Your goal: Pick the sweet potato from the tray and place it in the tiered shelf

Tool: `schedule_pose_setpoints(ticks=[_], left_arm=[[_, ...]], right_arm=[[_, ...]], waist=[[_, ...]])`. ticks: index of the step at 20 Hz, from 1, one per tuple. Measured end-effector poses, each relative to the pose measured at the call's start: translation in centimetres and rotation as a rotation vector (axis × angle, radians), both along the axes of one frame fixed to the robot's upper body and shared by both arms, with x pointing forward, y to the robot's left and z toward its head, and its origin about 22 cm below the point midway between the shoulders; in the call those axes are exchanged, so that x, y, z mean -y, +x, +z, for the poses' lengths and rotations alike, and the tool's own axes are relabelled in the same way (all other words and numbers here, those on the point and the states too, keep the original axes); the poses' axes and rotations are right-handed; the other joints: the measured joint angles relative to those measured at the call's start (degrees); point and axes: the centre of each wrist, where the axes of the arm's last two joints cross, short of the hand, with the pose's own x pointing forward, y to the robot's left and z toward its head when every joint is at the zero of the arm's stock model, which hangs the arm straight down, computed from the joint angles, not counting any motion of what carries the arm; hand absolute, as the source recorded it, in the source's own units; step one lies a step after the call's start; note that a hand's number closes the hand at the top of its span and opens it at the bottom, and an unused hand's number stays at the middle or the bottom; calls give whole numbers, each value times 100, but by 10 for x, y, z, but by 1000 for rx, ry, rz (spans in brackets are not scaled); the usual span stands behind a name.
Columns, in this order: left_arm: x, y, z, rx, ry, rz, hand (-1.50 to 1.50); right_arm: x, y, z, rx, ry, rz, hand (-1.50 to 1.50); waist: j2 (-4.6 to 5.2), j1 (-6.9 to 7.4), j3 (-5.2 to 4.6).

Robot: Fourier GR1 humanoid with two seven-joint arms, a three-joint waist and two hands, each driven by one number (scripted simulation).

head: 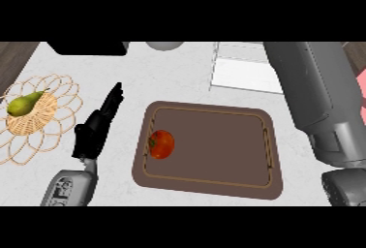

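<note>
Head view: the tray is set mid-counter, judged to be within reach of both arms. Only a red tomato is seen on it, at its left end — no sweet potato is visible anywhere. The left hand is held just beside the tray's left edge, fingers straight, nothing held. The right forearm is stretched along the white shelf — its hand is out of frame, so its state cannot be told.

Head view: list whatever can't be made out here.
- Right hand: past the top edge; only its forearm shows.
- Sweet potato: none in view; the tray holds only a round red fruit.
- Black object and grey object: cut by the top edge.
- Pink thing: cut by the right edge.
</note>
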Motion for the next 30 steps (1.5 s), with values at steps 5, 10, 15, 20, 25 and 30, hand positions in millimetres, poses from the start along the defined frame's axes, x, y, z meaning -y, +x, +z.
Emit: schedule_pose_setpoints(ticks=[5,10,15,20,25,30], left_arm=[[-1,-3,-8,4,9,13,0],[-2,-4,-11,4,3,18,0],[-5,-4,-8,5,8,14,0],[-3,2,-3,5,4,16,0],[-6,-3,-9,3,2,11,0],[-10,-5,-14,-1,1,17,0]], right_arm=[[22,8,-11,-112,-42,-190,-150],[30,2,-20,-128,-16,-256,-150],[31,-3,-14,-83,74,-232,-150],[29,-11,4,-33,164,-161,-150],[27,-16,17,3,210,-103,-150],[38,-32,47,139,308,-83,-150]], waist=[[-17,-49,-6],[-36,-93,-3],[-32,-78,1],[-35,-85,0],[-35,-71,-1],[-42,-105,0]])
